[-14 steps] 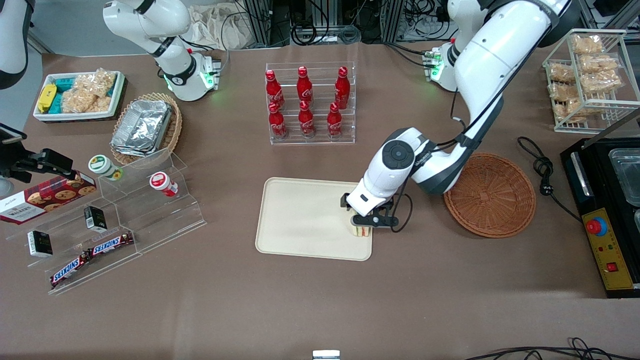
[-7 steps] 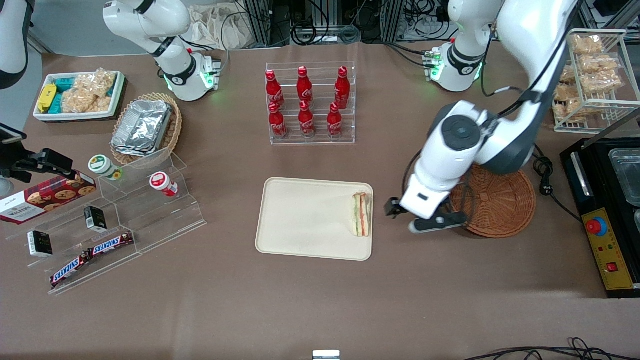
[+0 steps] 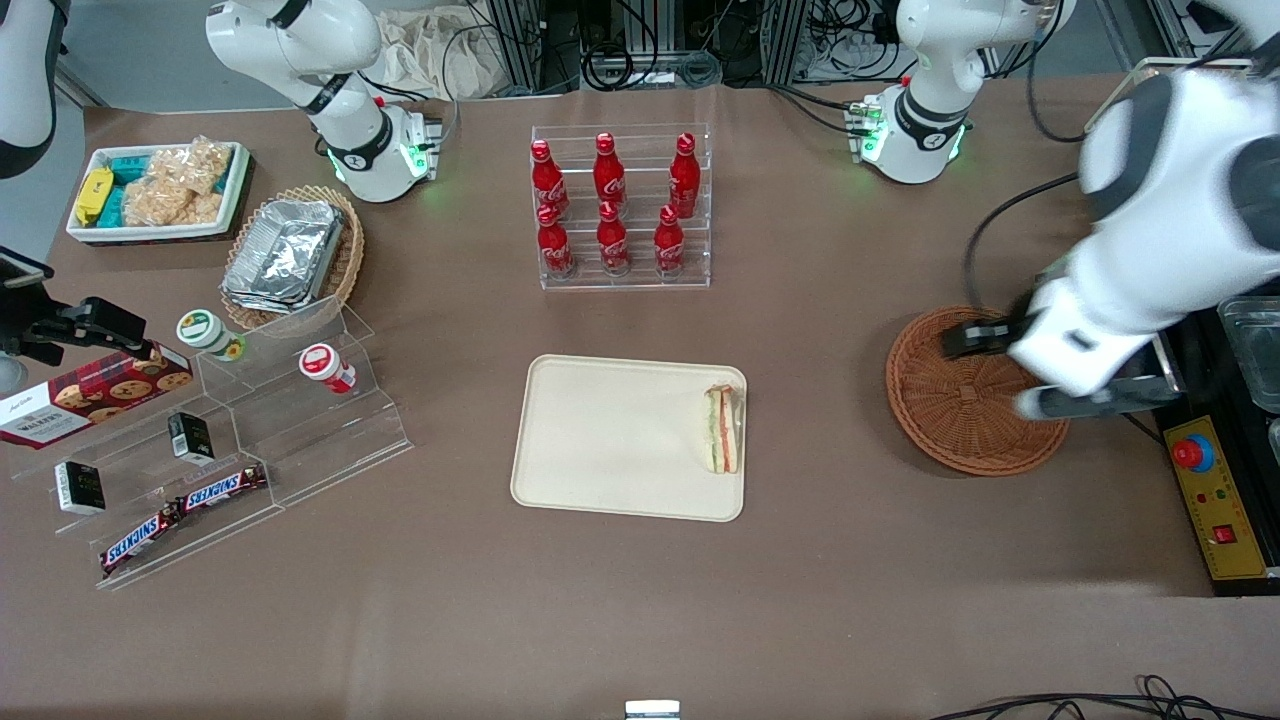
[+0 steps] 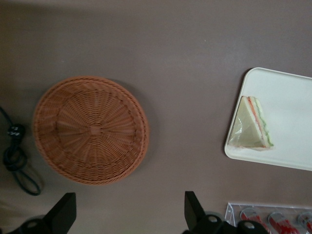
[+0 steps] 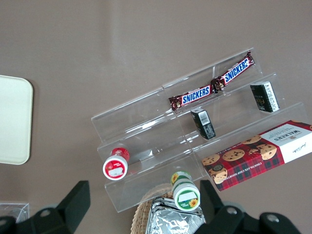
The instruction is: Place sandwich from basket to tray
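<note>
- The sandwich [image 3: 723,429] is a small triangle of soft pale bread. It has thin stripes of orange, red and green inside, and a clear shiny wrap around it.
- It lies flat on the tray [image 3: 610,435], right by the tray's edge at the working arm's end.
- The tray is smooth cream plastic. It is a flat rectangle with round corners and a low rim. The rest of it is bare.
- The basket [image 3: 960,420] is round and shallow. It is made of reddish-brown woven wicker, with strips that run out from a little knot in the middle. Nothing is in it.
- The basket sits on the brown table [image 3: 640,600], well apart from the tray, toward the working arm's end.
- The tool [image 3: 1050,375] hangs up in the air over the basket's edge. Its two black fingers [image 4: 62,213] are spread wide apart. They hold nothing and touch nothing.
- In the left wrist view the basket, the sandwich [image 4: 252,125] and the tray [image 4: 287,151] all lie below the tool.
- A clear plastic rack with red bottles [image 3: 612,205] stands farther from the front camera than the tray.
- A black cable [image 3: 1085,345] lies on the table near the basket.
</note>
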